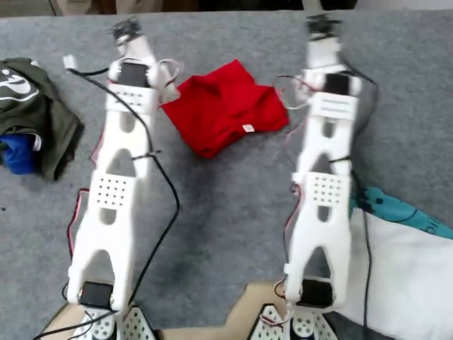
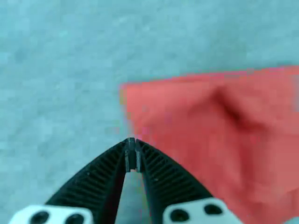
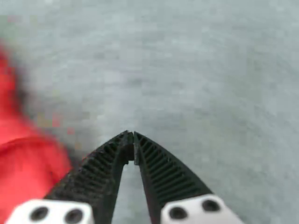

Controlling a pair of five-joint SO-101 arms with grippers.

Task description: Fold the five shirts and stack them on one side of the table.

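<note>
A grey, felt-like cover spreads over the whole worktop. The red shirt lies partly folded at the far middle, between the two arms. The left hand is closed, its tips meeting above the shirt's edge (nothing visible between them). The right hand is likewise closed and empty over bare grey beside the shirt. An olive shirt and a blue shirt sit heaped at the left edge.

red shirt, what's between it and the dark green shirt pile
In the high view, the left arm stands between them, over grey table cover.
</note>
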